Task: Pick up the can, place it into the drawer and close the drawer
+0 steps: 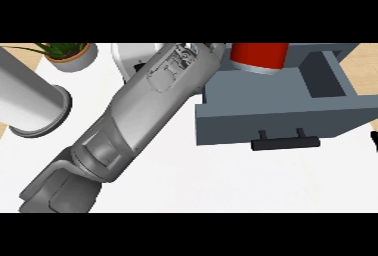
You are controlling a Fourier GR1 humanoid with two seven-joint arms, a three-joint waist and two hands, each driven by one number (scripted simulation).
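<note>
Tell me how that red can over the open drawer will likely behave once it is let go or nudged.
The red can looks rigid and smooth-sided, so it may be slippery. Being round, it would probably roll if laid on its side inside the grey drawer. It appears tilted rather than upright, so it might tip on landing. The hand holding it is out of view past the picture's top edge.

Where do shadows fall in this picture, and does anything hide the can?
Head view: soft, even light, no glare; the drawer floor is lighter than its front; a faint shadow rings the grey cylinder; the left forearm ends just left of the red can without covering it, and the hand holding it is out of view.
</note>
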